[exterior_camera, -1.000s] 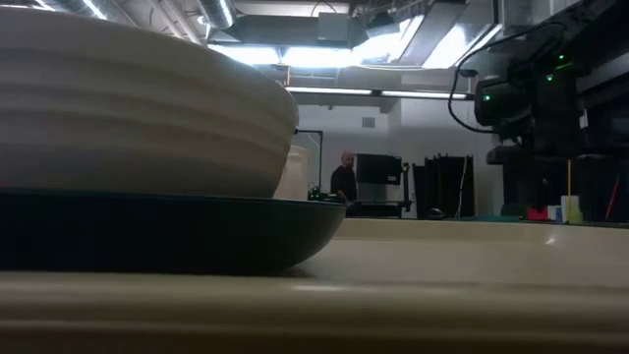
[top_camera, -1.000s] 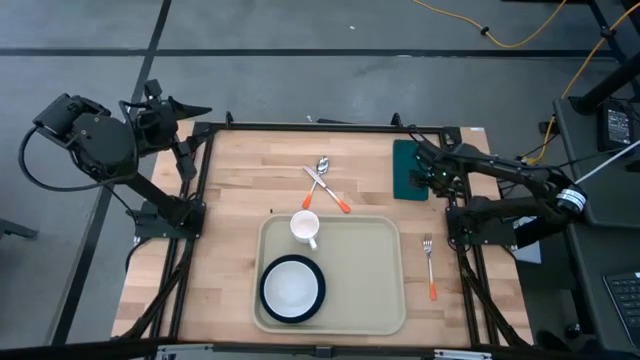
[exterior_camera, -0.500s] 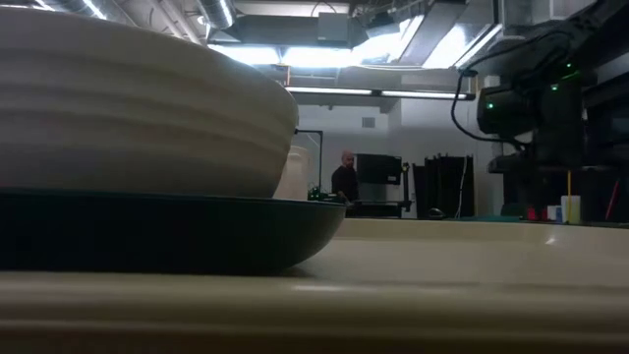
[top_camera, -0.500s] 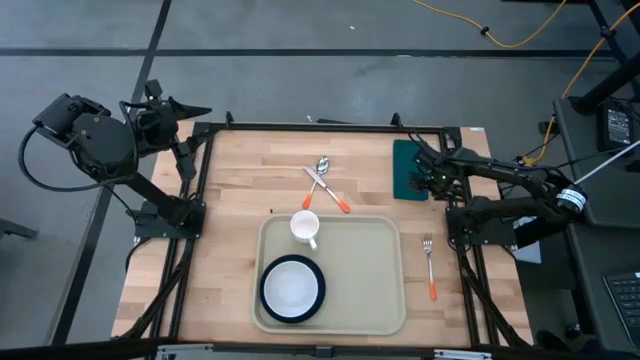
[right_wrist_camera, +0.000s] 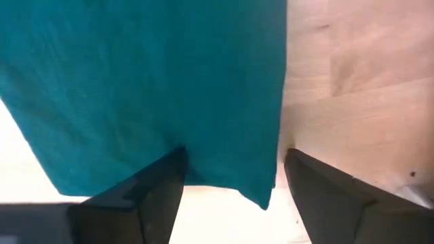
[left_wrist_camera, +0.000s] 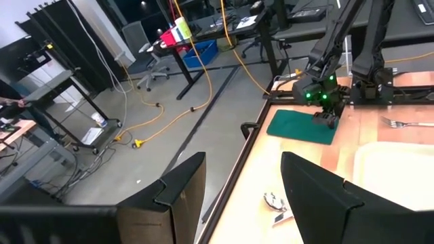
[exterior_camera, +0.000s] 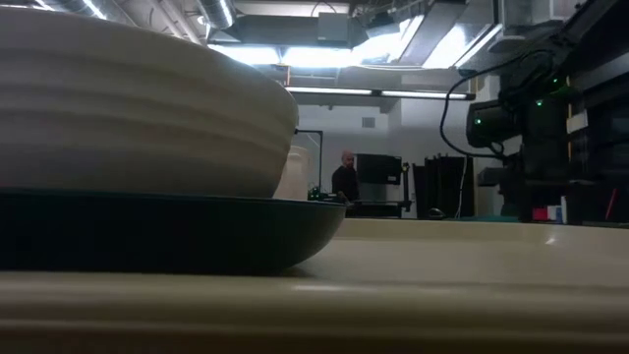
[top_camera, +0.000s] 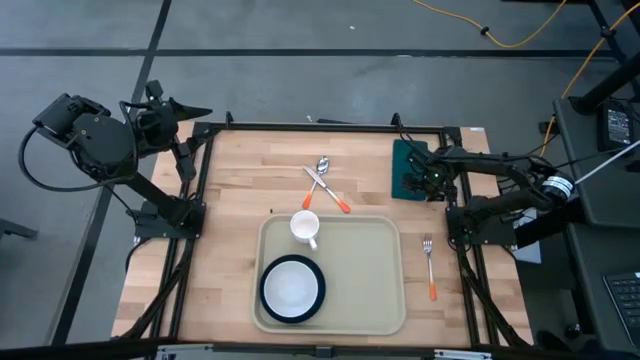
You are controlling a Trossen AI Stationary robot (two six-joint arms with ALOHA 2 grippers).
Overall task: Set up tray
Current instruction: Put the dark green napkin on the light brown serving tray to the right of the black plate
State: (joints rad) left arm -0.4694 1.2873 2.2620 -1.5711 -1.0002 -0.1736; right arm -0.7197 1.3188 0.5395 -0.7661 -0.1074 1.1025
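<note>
Over the green napkin (top_camera: 407,168) (beyond the tray (top_camera: 375,285)), the right hand (right_wrist_camera: 230,177) hangs spread.

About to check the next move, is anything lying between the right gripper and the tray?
Nothing visible does. The right gripper hangs open over the green napkin at the table's far right; only bare wood separates it from the tray. The fork lies beside the tray, off that line.
</note>
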